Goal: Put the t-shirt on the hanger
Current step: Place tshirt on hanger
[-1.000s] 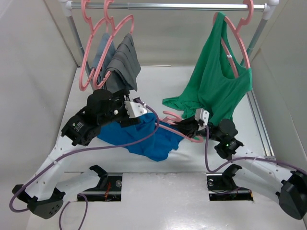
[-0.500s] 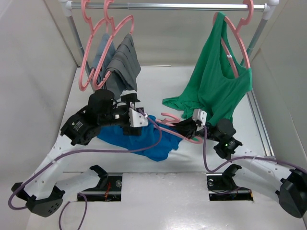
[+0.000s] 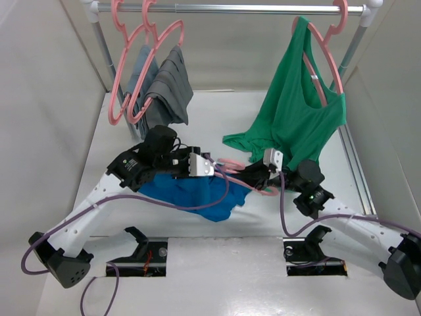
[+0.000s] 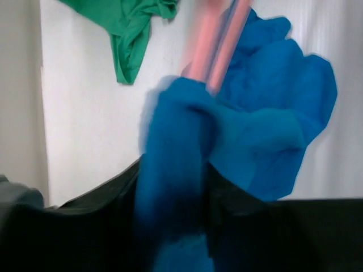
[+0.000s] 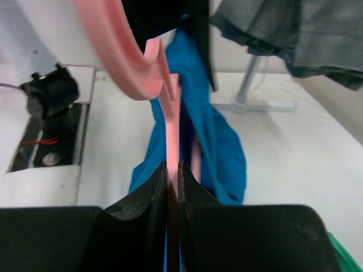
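The blue t-shirt hangs from a pink hanger above the table between the arms. My left gripper is shut on a fold of it and holds that fold against the pink hanger. The hanger's bars run into the fabric in the left wrist view. My right gripper is shut on the hanger's bar near its hook and holds it well above the table. The t-shirt drapes beyond it in the right wrist view.
A green tank top hangs on a pink hanger at the right of the rail, its hem trailing on the table. Grey garments hang on pink hangers at the left. The rack post stands behind.
My left gripper has moved right toward the hanger and closed on the blue fabric. The right gripper has stayed almost still with the hanger.
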`<state>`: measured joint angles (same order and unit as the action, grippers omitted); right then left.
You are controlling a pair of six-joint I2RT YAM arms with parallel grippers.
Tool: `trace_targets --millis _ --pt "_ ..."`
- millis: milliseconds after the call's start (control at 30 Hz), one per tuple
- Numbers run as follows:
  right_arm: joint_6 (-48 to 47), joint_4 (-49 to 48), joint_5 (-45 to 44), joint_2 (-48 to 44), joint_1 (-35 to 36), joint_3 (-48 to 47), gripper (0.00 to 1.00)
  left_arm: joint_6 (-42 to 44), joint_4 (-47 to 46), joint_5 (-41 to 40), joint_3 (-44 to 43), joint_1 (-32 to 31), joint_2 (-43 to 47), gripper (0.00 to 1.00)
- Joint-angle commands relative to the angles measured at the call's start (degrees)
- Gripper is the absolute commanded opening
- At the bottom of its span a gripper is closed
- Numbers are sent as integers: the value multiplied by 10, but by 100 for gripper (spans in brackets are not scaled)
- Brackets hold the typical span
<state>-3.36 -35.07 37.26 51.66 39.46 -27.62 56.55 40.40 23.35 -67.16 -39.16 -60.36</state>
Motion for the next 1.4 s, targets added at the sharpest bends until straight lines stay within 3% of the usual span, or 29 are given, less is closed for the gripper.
trace_targets --millis 0,33,167,200,233,267,333,367,400,500,700,833,1000,1133,1367 --pt "-14 -32 10 -14 5 -45 0 -2 0 26 -2 -1 13 13" --pt "-19 -32 10 -14 5 -45 0 -12 0 26 -2 -1 13 2" --pt "-30 13 -25 14 5 -94 0 -64 -5 27 -7 -1 19 0" --pt "-30 58 -48 14 5 -107 4 -78 -5 18 -7 -1 25 0" --pt "-30 84 -103 14 5 -121 13 -110 -14 -5 -7 5 37 0" --pt "-30 113 -133 19 5 -135 33 -129 -22 -15 10 12 45 0" --pt "-30 202 -201 20 12 -185 53 -166 -60 -35 30 30 79 0" --pt "-30 231 -285 13 12 -203 60 -201 -72 -49 53 43 90 0" --pt "-25 256 -330 13 31 -235 77 -220 -93 -56 65 44 102 0" --pt "-17 325 -482 -9 65 -273 100 -269 -113 -70 98 54 125 0" --pt "-12 444 -605 44 132 -345 100 -327 -162 -96 116 77 130 0" --pt "0 467 -564 92 180 -324 100 -359 -190 -111 127 82 130 0" --pt "67 393 -547 74 180 -250 96 -420 -236 -141 127 116 125 0" --pt "92 348 -547 99 180 -248 79 -465 -258 -136 127 121 125 0" --pt "111 322 -571 188 180 -290 78 -495 -270 -122 121 121 125 0"
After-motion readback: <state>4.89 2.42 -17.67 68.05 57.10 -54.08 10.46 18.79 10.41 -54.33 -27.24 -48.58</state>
